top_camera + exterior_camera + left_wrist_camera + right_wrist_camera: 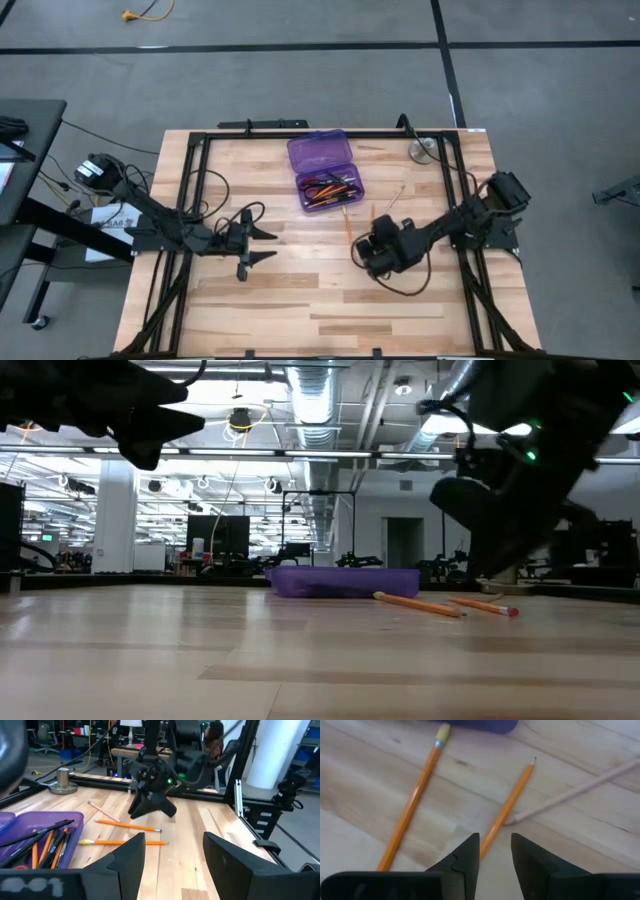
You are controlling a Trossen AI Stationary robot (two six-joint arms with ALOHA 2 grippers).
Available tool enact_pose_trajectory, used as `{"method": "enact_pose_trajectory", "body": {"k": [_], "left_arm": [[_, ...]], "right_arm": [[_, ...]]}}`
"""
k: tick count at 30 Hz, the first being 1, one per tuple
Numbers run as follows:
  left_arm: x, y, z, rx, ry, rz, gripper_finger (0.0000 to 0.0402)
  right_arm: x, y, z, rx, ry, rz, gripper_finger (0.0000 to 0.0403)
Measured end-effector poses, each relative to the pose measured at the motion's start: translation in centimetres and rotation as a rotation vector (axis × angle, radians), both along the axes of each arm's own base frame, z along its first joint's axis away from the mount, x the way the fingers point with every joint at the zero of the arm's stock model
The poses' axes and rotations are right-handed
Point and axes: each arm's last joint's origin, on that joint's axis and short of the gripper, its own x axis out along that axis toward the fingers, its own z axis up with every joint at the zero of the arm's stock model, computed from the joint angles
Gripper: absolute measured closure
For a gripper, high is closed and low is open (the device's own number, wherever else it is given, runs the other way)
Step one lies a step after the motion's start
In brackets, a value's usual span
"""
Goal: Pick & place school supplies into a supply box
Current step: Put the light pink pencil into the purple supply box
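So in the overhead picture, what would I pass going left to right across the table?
Left arm's open black tool → translucent purple plastic pencil case → right arm's black tool, its jaws open over a loose orange pencil → small round grey metal disc.

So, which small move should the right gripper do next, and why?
Probably move the right gripper on towards the pale stick, then lower and close. Its open fingers are still above the table, with an orange pencil running under the left one, outside the purple box.

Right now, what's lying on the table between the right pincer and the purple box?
Two orange pencils and a pale stick lie on bare wood between the right pincer and the purple box, clearest in the right wrist view.
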Motion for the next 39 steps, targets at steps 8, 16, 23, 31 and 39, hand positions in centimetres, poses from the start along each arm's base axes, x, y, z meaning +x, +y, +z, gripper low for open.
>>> {"method": "enact_pose_trajectory", "body": {"k": [8, 16, 23, 31, 39], "left_arm": [[0.0, 0.0, -0.2, -0.005, 0.018, 0.0, 0.0214], [0.0, 0.0, -0.4, -0.069, 0.032, 0.004, 0.0214], [0.0, 0.0, -0.6, -0.08, 0.056, -0.001, 0.0214], [-0.1, 0.1, -0.9, -0.129, 0.076, 0.034, 0.0214], [0.0, 0.2, -0.7, -0.095, 0.057, 0.077, 0.0214]], "right_arm": [[1.8, -2.4, 3.6, 0.154, 0.258, -0.016, 0.0295], [3.7, -5.6, 3.9, 0.311, 0.286, 0.088, 0.0295], [4.1, -8.0, 3.9, 0.379, 0.277, 0.061, 0.0295], [3.5, -10.3, 3.9, 0.448, 0.356, 0.064, 0.0295], [2.0, -12.8, 4.0, 0.659, 0.516, 0.223, 0.0295]]}}
